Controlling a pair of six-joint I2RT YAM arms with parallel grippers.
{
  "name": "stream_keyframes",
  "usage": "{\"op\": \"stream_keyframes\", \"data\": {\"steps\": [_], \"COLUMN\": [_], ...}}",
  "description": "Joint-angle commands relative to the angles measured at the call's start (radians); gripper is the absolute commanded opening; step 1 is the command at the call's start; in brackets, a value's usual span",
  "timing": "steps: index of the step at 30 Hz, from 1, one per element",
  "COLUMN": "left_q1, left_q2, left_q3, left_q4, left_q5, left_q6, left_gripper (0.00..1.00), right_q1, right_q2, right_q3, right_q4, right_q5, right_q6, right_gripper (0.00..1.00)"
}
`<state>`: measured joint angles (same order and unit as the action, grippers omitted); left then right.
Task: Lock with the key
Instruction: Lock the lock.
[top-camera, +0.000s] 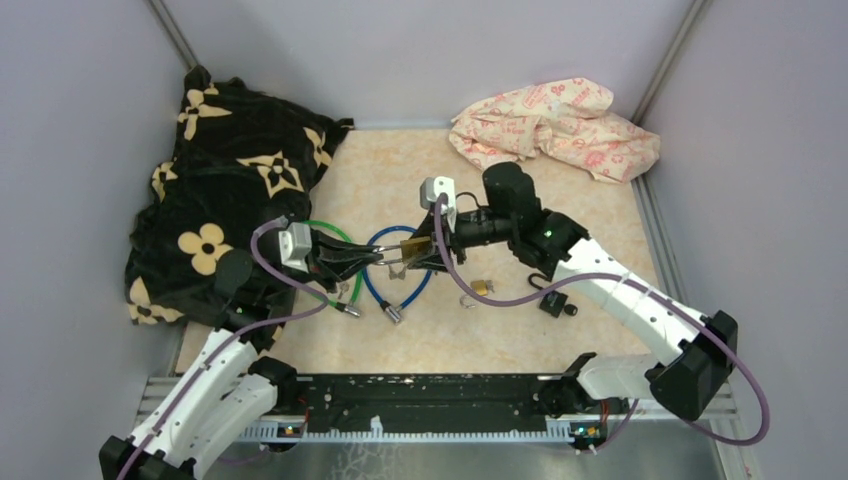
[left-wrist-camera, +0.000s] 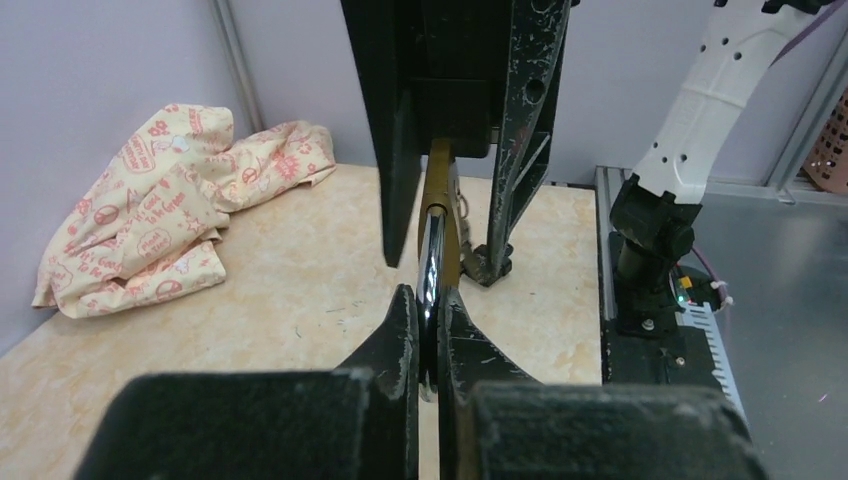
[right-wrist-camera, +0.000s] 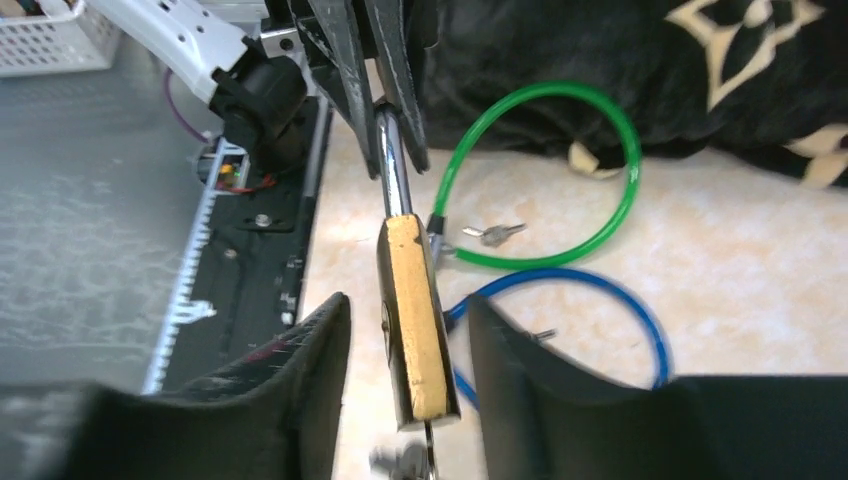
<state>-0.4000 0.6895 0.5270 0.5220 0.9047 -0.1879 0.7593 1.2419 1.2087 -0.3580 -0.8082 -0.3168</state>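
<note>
A brass padlock (top-camera: 411, 250) hangs in the air between my two grippers above the table. My left gripper (top-camera: 378, 256) is shut on its chrome shackle (left-wrist-camera: 430, 275), seen edge-on in the left wrist view (left-wrist-camera: 431, 320). My right gripper (top-camera: 432, 247) is open, with its fingers (right-wrist-camera: 310, 360) on either side of the brass body (right-wrist-camera: 412, 320) and a gap on each side. A key (right-wrist-camera: 420, 458) sticks out of the bottom of the lock, blurred, between the right fingers. The shackle (right-wrist-camera: 393, 170) runs up into the left jaws.
A green cable loop (top-camera: 340, 238) and a blue cable loop (top-camera: 410, 290) lie under the lock, with loose keys (right-wrist-camera: 497, 233). A small padlock (top-camera: 481, 289) and a black fob (top-camera: 558, 305) lie to the right. There is a black flowered cloth (top-camera: 235, 190) at left and a cream cloth (top-camera: 555, 125) at back right.
</note>
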Motion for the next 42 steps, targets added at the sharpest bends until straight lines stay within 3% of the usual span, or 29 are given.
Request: {"op": "stream_keyframes", "data": {"steps": [1,2,3,4,9,16,22,23,24,27,30,33,35,37,42], "left_q1": [-0.013,-0.012,-0.013,-0.012,-0.011,-0.011,-0.011,-0.011,-0.011,-0.011,0.000,0.007,0.011,0.011,0.011], "left_q2": [-0.041,-0.048,-0.055,-0.058,-0.063,-0.065,-0.056,-0.054,-0.050,-0.044,-0.044,-0.032,-0.025,-0.025,0.012], "left_q3": [-0.003,-0.006,-0.012,-0.015,-0.025,-0.043,-0.062,-0.065,-0.068,-0.071,-0.075,-0.070,-0.063,-0.053,-0.027], "left_q4": [0.171,0.180,0.186,0.190,0.214,0.245,0.210,0.214,0.221,0.206,0.146,0.032,-0.028,-0.072,-0.119], "left_q5": [-0.092,-0.085,-0.085,-0.088,-0.091,-0.117,-0.129,-0.124,-0.121,-0.133,-0.149,-0.157,-0.127,-0.078,-0.040], "left_q6": [-0.104,-0.113,-0.119,-0.121,-0.142,-0.176,-0.132,-0.136,-0.138,-0.142,-0.134,-0.080,-0.012,0.075,0.135], "left_gripper": [0.00,0.00,0.00,0.00,0.00,0.00,0.00,0.00,0.00,0.00,0.00,0.00,0.25,0.40,0.45], "right_q1": [-0.075,-0.092,-0.105,-0.115,-0.120,-0.103,-0.040,-0.035,-0.034,-0.034,-0.035,-0.037,-0.036,-0.031,-0.017], "right_q2": [-0.059,-0.071,-0.081,-0.085,-0.071,0.018,0.113,0.131,0.147,0.173,0.147,0.093,0.056,0.032,-0.007], "right_q3": [-0.087,-0.132,-0.190,-0.220,-0.291,-0.435,-0.469,-0.464,-0.459,-0.456,-0.449,-0.403,-0.353,-0.295,-0.215], "right_q4": [0.357,0.445,0.555,0.619,0.814,1.314,1.331,1.348,1.388,1.490,1.433,1.208,1.005,0.802,0.576], "right_q5": [-0.110,-0.124,-0.131,-0.138,-0.165,-0.154,-0.095,-0.102,-0.112,-0.125,-0.124,-0.129,-0.127,-0.104,-0.068], "right_q6": [0.214,0.275,0.337,0.391,0.538,0.853,0.787,0.793,0.819,0.890,0.857,0.730,0.604,0.461,0.325], "right_gripper": [0.64,0.85,0.97,0.98,0.97,0.89,0.85,0.79,0.65,0.01,0.00,0.00,0.00,0.00,0.00]}}
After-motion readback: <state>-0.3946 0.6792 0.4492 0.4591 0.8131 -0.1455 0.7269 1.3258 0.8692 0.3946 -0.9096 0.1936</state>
